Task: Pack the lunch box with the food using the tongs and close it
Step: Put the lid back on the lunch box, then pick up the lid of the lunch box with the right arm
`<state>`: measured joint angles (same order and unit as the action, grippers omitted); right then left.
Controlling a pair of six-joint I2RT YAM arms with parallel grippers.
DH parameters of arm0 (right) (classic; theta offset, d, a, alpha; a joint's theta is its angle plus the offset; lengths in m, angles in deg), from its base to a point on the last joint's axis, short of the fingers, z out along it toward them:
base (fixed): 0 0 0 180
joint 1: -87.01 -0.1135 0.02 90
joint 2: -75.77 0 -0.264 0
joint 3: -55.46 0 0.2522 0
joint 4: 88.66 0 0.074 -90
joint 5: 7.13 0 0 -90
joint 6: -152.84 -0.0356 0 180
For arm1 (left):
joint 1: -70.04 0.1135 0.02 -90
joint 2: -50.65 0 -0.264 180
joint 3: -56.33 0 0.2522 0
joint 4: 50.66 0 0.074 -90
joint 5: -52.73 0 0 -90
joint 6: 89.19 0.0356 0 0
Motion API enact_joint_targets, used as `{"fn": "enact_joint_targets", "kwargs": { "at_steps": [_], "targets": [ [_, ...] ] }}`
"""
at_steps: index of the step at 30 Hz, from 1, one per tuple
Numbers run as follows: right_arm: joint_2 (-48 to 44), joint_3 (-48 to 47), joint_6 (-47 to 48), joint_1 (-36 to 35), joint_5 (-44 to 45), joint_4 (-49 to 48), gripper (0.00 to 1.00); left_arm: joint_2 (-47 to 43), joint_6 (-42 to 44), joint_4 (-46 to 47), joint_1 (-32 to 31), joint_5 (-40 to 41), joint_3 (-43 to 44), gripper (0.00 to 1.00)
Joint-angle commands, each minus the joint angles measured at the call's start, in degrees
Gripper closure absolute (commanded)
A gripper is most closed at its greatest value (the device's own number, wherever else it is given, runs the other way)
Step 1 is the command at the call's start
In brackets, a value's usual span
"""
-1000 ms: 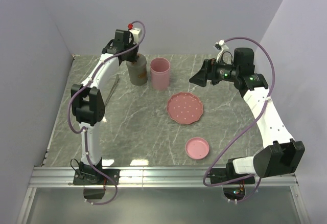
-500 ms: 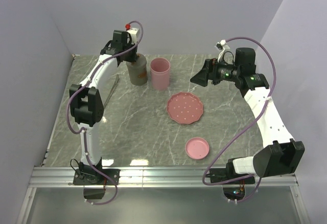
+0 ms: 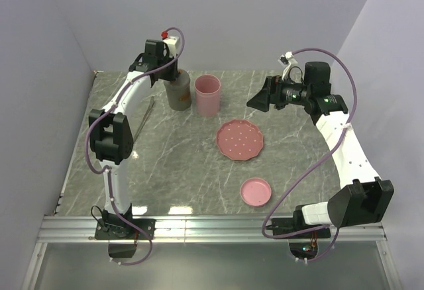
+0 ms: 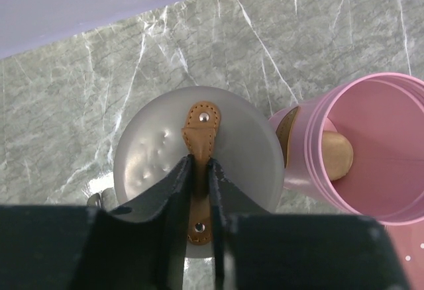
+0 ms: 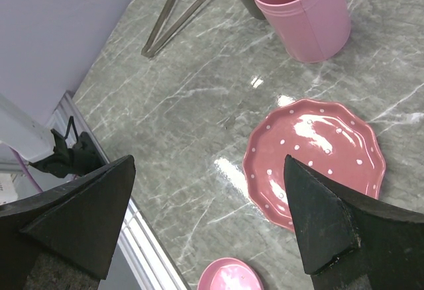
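While the cups, plate and tongs lie where they did a second ago, the left arm's wrist has drifted slightly left above the grey lidded cup (image 4: 146, 151). The left gripper (image 4: 199, 161) has its fingers narrowly apart, one on each side of the lid's brown leather tab (image 4: 200, 121); whether they pinch it cannot be told. Just right of those fingers stands the pink cup (image 4: 397, 171), with a beige round ball (image 4: 336, 155) inside. The right gripper (image 5: 209, 161) hangs as before, fingers spread wide and holding nothing. The pink scalloped plate (image 5: 311, 161) lies below and mostly beyond the right-hand finger's tip, and the tongs (image 5: 177, 12) lie flat beyond their tips, to the left.
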<state>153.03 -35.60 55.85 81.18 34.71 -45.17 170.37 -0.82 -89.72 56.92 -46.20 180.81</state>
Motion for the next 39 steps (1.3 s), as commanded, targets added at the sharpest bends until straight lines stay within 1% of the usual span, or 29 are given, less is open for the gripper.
{"fn": "enact_joint_targets", "kwargs": {
  "at_steps": [1,2,5,6,7,8,10,13,15,19,20,21,22,23,25,26,27,28,29,31,32,34,35,36,37,38,39],
  "targets": [
    [-0.17,-1.63,-0.05,0.38,-1.06,-0.12,0.0,2.53,0.57,-10.56,-0.06,0.14,1.77,0.78],
    [-0.26,-1.8,-0.13,0.46,-1.14,0.06,0.0,2.45,1.01,-10.99,0.03,0.05,2.48,0.74],
    [-0.7,-2.07,0.48,0.46,-0.8,0.85,0.0,1.92,0.93,-11.61,0.12,-0.21,4.5,0.69],
    [-0.79,-2.16,0.74,0.38,-0.62,0.94,0.0,1.4,0.93,-11.61,0.03,-0.13,5.12,0.66],
    [-1.14,-2.24,1.09,0.46,-0.01,1.37,0.0,1.13,2.84,-11.61,0.12,0.05,5.47,0.65],
    [-1.23,-2.42,1.79,0.55,0.26,1.99,0.0,0.95,2.86,-11.53,0.12,0.05,5.82,0.6],
    [-1.49,-2.77,2.67,0.55,0.79,3.04,0.0,0.34,2.95,-11.53,0.2,-0.12,7.31,0.58],
    [-1.76,-3.56,4.87,0.55,1.66,5.41,0.0,0.42,3.38,-11.88,0.29,-0.12,10.21,0.48],
    [-1.76,-4.35,6.45,0.46,1.84,7.52,0.0,0.86,3.65,-12.23,0.21,-0.04,12.84,0.47],
    [-1.84,-6.72,14.61,0.55,2.81,14.46,0.0,0.08,3.3,-11.8,0.64,-0.74,15.32,0.44],
    [-2.1,-7.42,18.63,0.55,3.07,18.04,0.0,-0.54,3.47,-11.53,0.82,-1.0,15.49,0.43],
    [-2.37,-7.52,21.02,0.46,3.42,19.9,0.0,-2.11,3.47,-11.09,0.91,-1.35,15.15,0.35],
    [-3.24,-7.52,23.48,0.55,3.77,21.92,0.0,-3.17,3.74,-10.65,1.34,-1.96,14.71,0.34],
    [-3.77,-6.82,27.51,0.55,4.21,25.16,0.0,-4.31,3.65,-9.34,1.7,-3.88,14.01,0.3],
    [-5.61,-5.24,30.87,0.46,6.67,27.99,0.0,-8.96,2.34,-7.41,3.18,-6.61,9.89,0.24],
    [-6.32,-4.71,34.72,0.46,7.2,30.88,0.0,-12.29,1.98,-5.66,3.8,-10.2,8.04,0.2],
    [-7.72,-4.1,36.24,0.38,8.68,32.04,0.0,-13.88,1.98,-4.68,4.33,-12.06,4.28,0.19],
    [-8.51,-2.78,38.69,0.38,9.57,33.96,0.0,-15.55,1.98,-3.8,5.03,-13.3,2.42,0.18],
    [-9.22,-2.08,39.67,0.29,10.62,34.68,0.0,-18.62,1.98,-2.75,5.3,-15.92,-1.26,0.18],
    [-11.24,0.03,41.34,0.29,13.51,36.17,0.0,-22.06,2.85,-1.86,5.39,-18.39,-5.14,0.18],
    [-11.77,0.65,41.7,0.37,14.14,36.62,0.0,-25.56,3.73,-0.81,5.39,-22.49,-9.68,0.18],
    [-13.61,2.58,41.87,0.38,15.02,37.41,0.0,-29.26,6.45,0.16,5.39,-26.73,-14.54,0.19],
    [-14.14,3.29,41.53,0.38,15.2,37.5,0.0,-32.85,7.59,0.34,5.39,-29.63,-19.18,0.2],
    [-15.1,3.9,41.18,0.38,15.2,37.41,0.0,-34.54,11.0,-0.27,5.39,-35.57,-21.48,0.21],
    [-15.46,4.69,39.95,0.46,14.51,37.59,0.0,-36.47,12.77,-0.19,5.22,-38.07,-23.94,0.21],
    [-15.73,5.13,39.16,0.46,13.89,37.67,0.0,-40.23,14.44,0.07,5.04,-40.27,-29.19,0.22],
    [-15.73,5.57,38.63,0.46,13.19,38.02,0.0,-42.27,18.2,0.25,4.52,-44.03,-32.03,0.22]
  ]
}}
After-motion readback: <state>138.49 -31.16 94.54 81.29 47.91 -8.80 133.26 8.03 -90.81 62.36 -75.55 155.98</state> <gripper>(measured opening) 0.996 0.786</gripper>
